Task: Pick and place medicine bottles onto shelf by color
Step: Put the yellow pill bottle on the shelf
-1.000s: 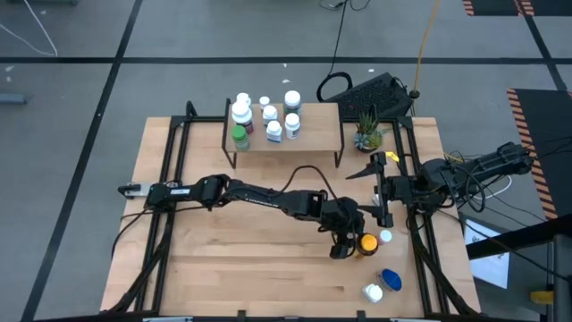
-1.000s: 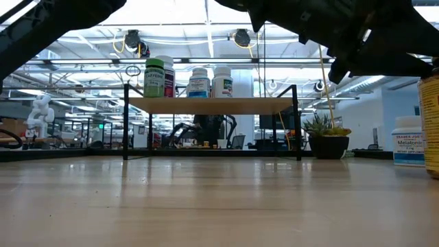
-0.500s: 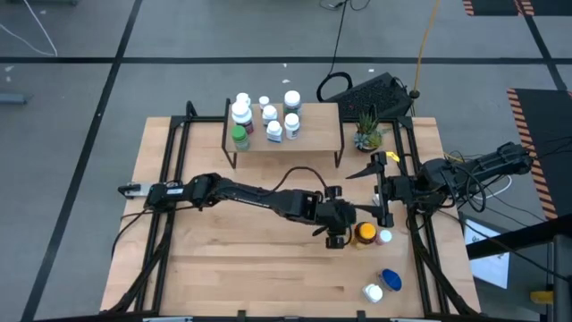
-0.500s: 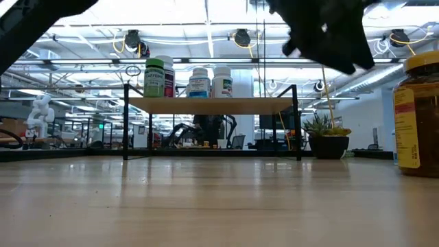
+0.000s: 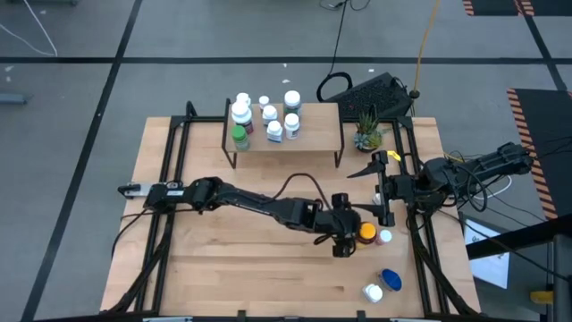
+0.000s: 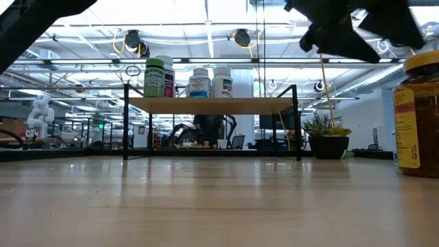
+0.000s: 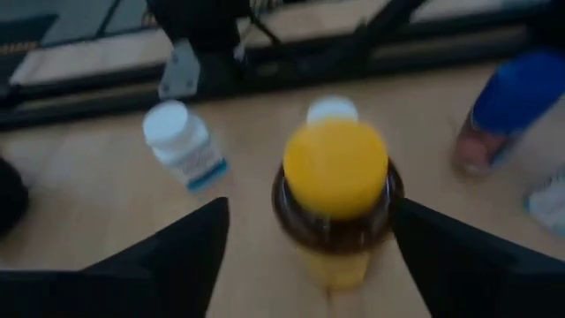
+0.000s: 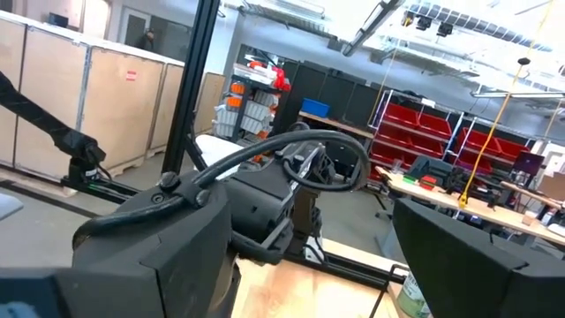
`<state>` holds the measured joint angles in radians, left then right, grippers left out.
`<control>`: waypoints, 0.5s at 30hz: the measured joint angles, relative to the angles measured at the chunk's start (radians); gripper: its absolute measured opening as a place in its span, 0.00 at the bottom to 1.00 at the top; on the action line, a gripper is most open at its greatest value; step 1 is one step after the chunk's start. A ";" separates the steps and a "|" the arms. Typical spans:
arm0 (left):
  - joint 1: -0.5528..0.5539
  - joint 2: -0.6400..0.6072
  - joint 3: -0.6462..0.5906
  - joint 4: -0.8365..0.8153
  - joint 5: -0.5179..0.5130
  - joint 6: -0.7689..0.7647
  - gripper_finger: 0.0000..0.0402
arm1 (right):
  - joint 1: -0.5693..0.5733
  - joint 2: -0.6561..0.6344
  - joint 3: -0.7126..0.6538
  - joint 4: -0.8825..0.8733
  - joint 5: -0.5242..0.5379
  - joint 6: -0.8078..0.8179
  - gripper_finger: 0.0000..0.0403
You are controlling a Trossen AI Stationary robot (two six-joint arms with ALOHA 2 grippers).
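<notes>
An amber bottle with a yellow cap stands upright on its base on the table at the right; it also shows in the left wrist view and the low view. My left gripper is open. Its fingers are still above the bottle and short of it. A small white bottle stands just beyond it. A blue bottle and a white one lie near the front right. My right gripper is open and empty at the right.
The low wooden shelf stands at the far middle on black legs, with several white bottles and a green one on its left half. A potted plant stands to its right. Black frame rails run along both table sides.
The amber bottle has shifted a little toward the table's far edge and stands upright. My left gripper drew back from it toward the table's left, then came toward it again and now has its open fingers above and short of it.
</notes>
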<state>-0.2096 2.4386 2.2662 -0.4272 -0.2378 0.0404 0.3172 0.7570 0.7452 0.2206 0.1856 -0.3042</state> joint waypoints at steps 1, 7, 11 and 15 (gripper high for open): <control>0.000 0.001 0.000 0.027 0.004 0.002 0.82 | 0.000 0.000 0.000 0.001 0.000 -0.003 0.78; 0.004 0.016 -0.049 0.185 0.070 0.037 0.91 | 0.000 0.000 0.000 0.004 0.001 -0.013 0.78; 0.018 0.019 -0.135 0.339 0.106 -0.006 0.91 | 0.000 0.000 0.000 0.005 0.001 -0.015 0.78; 0.023 0.016 -0.205 0.494 0.106 -0.017 0.90 | 0.000 0.000 0.000 0.009 0.001 -0.020 0.78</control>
<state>-0.1865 2.4546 2.0612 0.0665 -0.1317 0.0236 0.3168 0.7574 0.7452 0.2294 0.1864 -0.3240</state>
